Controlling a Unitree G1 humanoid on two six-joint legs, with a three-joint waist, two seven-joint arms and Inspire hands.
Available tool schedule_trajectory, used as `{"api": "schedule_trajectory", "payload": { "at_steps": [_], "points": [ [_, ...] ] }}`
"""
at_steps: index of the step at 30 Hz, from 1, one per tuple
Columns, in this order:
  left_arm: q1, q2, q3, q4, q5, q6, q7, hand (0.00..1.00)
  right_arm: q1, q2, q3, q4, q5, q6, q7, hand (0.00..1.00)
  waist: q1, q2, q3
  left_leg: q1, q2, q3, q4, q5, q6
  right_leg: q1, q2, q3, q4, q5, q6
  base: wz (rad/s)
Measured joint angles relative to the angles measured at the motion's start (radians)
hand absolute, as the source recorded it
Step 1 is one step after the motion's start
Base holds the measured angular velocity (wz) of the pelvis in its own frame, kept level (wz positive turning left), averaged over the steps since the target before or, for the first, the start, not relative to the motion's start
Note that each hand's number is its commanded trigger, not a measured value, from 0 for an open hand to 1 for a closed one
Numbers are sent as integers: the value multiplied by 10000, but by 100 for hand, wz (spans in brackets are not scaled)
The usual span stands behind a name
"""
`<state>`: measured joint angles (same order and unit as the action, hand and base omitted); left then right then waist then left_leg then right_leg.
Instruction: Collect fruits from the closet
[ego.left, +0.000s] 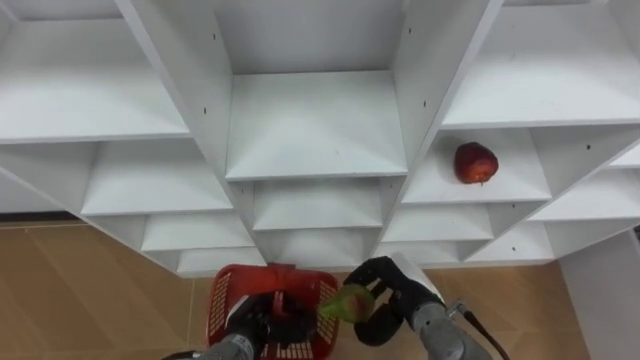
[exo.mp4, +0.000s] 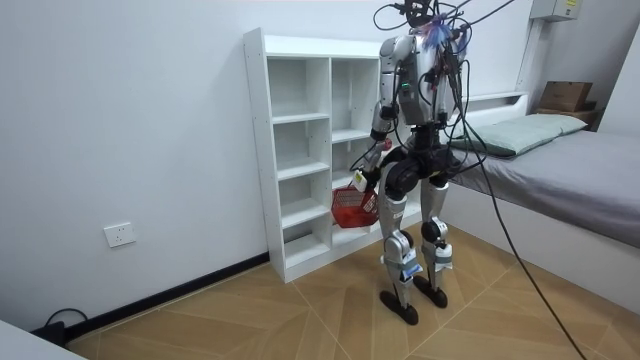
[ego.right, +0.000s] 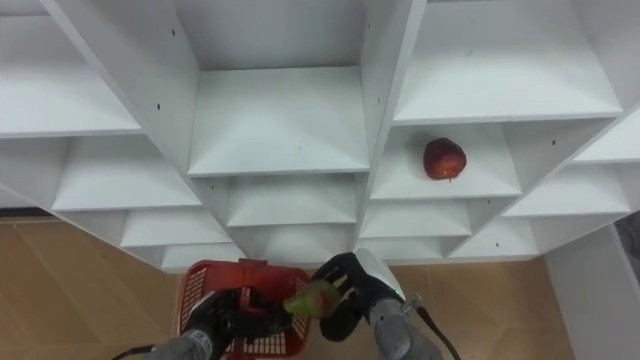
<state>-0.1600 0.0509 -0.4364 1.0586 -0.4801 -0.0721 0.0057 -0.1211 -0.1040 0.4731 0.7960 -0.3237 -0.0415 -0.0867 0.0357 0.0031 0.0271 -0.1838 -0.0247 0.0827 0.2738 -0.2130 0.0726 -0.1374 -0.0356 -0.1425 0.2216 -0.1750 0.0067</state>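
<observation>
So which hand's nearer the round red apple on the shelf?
Right. The right hand, holding a green fruit, is below-left of the apple; left hand, gripping the red plastic basket, farther left.

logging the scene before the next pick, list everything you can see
closet: one, white, open shelves before the robot
apple: one, red, on a right-column shelf
green fruit: one, at the basket's right rim
basket: one, red, low before the closet
bed: one, grey, room view's right
wall socket: one, white, room view's left
left robot hand: dark, curled on the basket
right robot hand: dark, curled round the green fruit
</observation>
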Motion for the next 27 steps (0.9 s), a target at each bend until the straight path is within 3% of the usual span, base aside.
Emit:
{"api": "schedule_trajectory", "payload": {
  "at_steps": [27],
  "points": [
    [-179,-128,-106,-180,13,1,-557,100,-739,266,157,1728,-386,214,675,100,33,47,2,-280,17,2,202,0,2,-290,-87,-145,239,0,-1,0]
  ]
}}
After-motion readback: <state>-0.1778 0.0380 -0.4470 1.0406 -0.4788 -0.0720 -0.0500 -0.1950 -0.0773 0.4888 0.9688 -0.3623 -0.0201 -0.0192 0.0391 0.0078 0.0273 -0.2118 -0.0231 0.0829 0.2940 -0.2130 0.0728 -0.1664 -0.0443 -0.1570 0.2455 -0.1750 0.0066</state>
